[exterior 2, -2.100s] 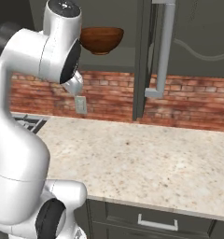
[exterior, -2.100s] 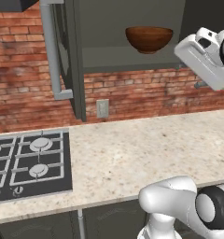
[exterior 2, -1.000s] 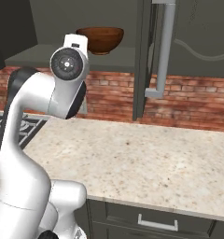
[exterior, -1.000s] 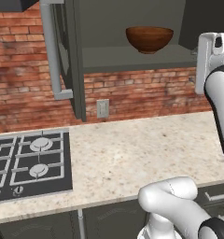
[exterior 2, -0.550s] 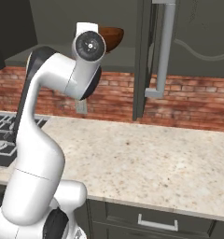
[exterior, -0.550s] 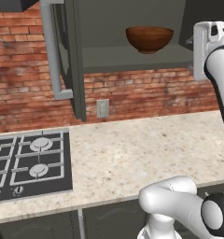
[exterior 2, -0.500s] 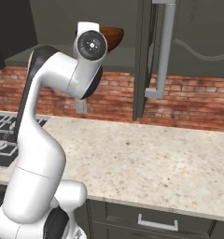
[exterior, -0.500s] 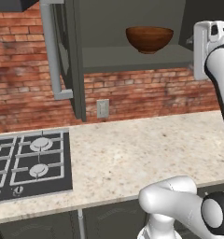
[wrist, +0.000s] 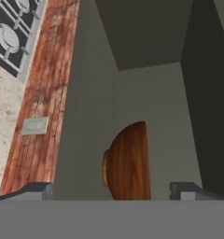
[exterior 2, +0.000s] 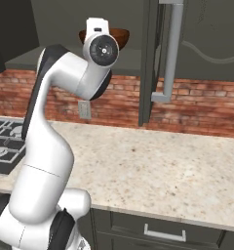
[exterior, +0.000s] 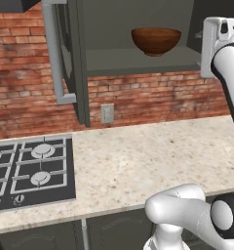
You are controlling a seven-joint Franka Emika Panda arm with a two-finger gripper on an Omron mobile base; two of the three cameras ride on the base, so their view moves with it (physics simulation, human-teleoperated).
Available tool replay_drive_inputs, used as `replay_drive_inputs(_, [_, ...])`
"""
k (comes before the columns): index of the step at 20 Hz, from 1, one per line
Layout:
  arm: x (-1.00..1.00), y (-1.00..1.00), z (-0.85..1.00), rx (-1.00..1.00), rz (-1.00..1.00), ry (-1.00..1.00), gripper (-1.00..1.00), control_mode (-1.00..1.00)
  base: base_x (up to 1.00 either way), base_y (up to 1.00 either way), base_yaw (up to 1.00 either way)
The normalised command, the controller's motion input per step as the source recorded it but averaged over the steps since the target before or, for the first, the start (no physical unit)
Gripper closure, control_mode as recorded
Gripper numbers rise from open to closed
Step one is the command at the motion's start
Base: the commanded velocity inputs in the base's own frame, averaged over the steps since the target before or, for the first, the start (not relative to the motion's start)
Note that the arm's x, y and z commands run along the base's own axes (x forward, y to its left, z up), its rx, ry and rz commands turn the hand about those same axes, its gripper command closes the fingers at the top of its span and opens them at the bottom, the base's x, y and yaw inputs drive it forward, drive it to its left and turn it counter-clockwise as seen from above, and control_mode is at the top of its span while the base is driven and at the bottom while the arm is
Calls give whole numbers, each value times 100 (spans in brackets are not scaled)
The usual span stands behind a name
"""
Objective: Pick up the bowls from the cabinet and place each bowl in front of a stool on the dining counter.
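Left base view shows one of the bowls [exterior: 156,40] sitting upright on the grey inner shelf [exterior: 143,59] of the open cabinet [exterior: 74,58], up above the speckled table [exterior: 138,161] and the gas hob [exterior: 29,171]. The arm is raised high, its wrist level with the shelf and off to the bowl's right, the hand rolled onto its side so that the hand view sees the shelf and bowl turned a quarter round. There the gripper [wrist: 112,189] has its jaws spread wide, nothing between them, with the bowl lying ahead of the tips and roughly centred in the gap. To take it cleanly, I'd judge the hand should go straight in until one jaw is inside the rim and the other outside the wall, then pinch and lift before backing out, keeping clear of the cabinet's side and door.
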Motion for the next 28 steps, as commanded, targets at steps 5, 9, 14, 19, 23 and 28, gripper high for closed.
replay_drive_inputs(5, [39, -2, 0, 0, 0, 0, -100, -100, 0, 0, 0])
replay_drive_inputs(9, [51, -5, 0, 0, 0, 1, -100, -100, 0, 0, 0])
replay_drive_inputs(14, [53, -11, 0, 0, 0, 0, -100, -100, 0, 0, 0])
replay_drive_inputs(19, [53, -22, 0, 0, 0, 0, -100, -100, 0, 0, 0])
replay_drive_inputs(23, [42, -20, 2, 0, 0, 0, -100, -100, 0, 0, 0])
replay_drive_inputs(28, [19, -1, 15, 0, 0, 0, -100, -100, 0, 0, 0])
